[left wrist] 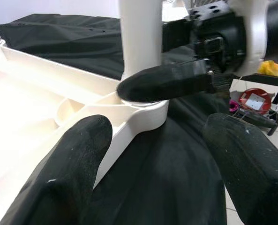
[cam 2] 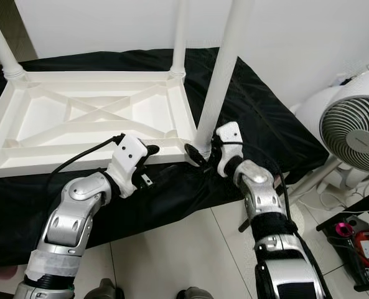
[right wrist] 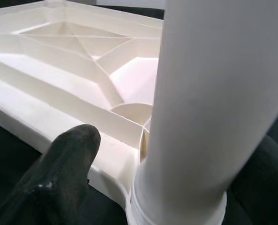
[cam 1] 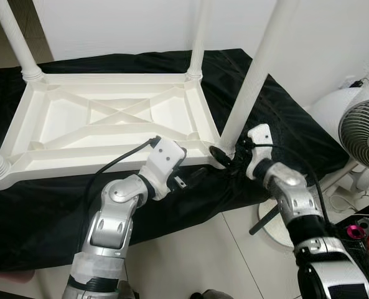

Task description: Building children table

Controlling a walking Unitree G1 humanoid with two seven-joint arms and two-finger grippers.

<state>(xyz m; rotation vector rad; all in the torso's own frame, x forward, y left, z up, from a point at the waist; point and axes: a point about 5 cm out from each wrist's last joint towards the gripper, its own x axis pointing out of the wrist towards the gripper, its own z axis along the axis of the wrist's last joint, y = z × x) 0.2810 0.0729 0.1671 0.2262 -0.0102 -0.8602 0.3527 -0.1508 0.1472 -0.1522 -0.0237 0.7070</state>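
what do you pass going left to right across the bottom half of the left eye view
left arm → left gripper → base of the near right table leg → right gripper → right arm → fan

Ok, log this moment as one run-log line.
stage: leg fitting | tabletop: upside down on black cloth | right tool: around near-right leg at socket | left tool: open, beside that corner

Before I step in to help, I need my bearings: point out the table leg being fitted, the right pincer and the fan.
table leg [cam 1: 252, 75], left eye view, mid shaft.
right pincer [cam 1: 224, 156], left eye view, at the leg's base.
fan [cam 2: 356, 137], right eye view, grille centre.
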